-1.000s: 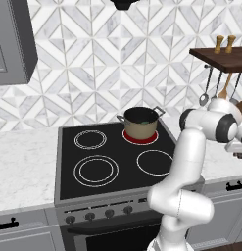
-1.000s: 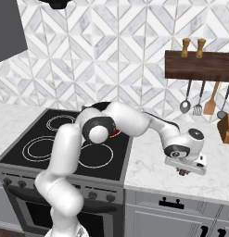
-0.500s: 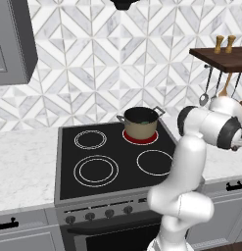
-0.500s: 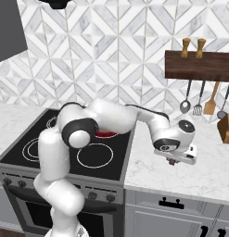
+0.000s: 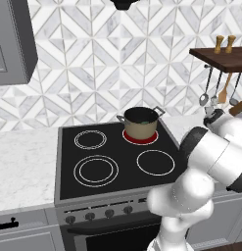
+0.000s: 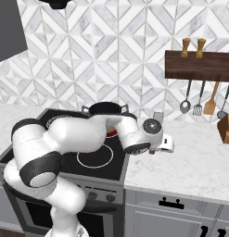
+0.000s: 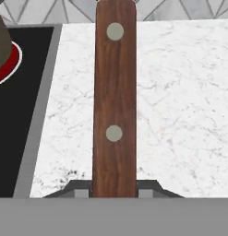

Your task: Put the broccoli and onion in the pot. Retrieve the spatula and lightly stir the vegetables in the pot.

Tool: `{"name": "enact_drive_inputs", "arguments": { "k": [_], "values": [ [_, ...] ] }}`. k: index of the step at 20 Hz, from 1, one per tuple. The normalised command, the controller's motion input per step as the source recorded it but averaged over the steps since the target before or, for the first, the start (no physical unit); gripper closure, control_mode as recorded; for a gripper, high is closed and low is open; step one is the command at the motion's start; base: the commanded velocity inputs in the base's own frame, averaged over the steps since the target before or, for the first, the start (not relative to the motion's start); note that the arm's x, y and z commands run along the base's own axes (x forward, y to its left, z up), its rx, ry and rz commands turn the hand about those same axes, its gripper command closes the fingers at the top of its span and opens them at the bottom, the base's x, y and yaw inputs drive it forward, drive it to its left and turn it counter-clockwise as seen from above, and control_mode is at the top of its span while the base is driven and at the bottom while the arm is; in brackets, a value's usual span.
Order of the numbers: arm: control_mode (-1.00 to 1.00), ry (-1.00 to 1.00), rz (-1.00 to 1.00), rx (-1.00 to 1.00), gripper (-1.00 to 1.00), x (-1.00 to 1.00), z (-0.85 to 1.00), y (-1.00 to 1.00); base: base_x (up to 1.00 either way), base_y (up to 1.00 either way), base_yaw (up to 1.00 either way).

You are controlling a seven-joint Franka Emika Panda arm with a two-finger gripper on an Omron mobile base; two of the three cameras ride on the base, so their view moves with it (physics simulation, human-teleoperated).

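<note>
My gripper (image 7: 114, 189) is shut on the spatula (image 7: 114, 92). Its dark brown handle with two rivets runs straight up the hand view, over the white marble counter (image 7: 180, 106). In the right base view the gripper (image 6: 163, 143) hovers over the counter just right of the stove, and the spatula's grey blade (image 6: 158, 117) sticks up behind it. The tan pot (image 5: 140, 122) (image 6: 105, 109) stands on the glowing red back-right burner (image 5: 140, 138), left of the gripper. A dark greenish shape shows inside the pot; I cannot tell broccoli from onion there.
The black stove (image 5: 112, 162) has three unlit burners. A wooden wall shelf (image 6: 198, 65) carries two shakers, with a ladle (image 6: 185, 105), a fork-like tool and a wooden utensil (image 6: 210, 105) hanging below. A brown block (image 6: 225, 127) stands at the counter's far right.
The arm has swung left and slightly up along the counter towards the stove, carrying the spatula. The gripper has stayed shut.
</note>
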Motion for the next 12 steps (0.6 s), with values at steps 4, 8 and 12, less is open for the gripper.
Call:
{"name": "enact_drive_inputs", "arguments": {
  "k": [4,8,12],
  "values": [
    [-1.0,-0.08,0.0,-0.22,1.0,-0.03,0.7,0.81,0.0,0.0,0.0],
    [-1.0,0.07,0.0,-0.24,1.0,0.0,0.71,0.56,0.0,0.0,0.0],
    [-1.0,0.24,0.0,-0.26,1.0,0.04,0.52,0.42,0.0,0.0,0.0]
  ]
}}
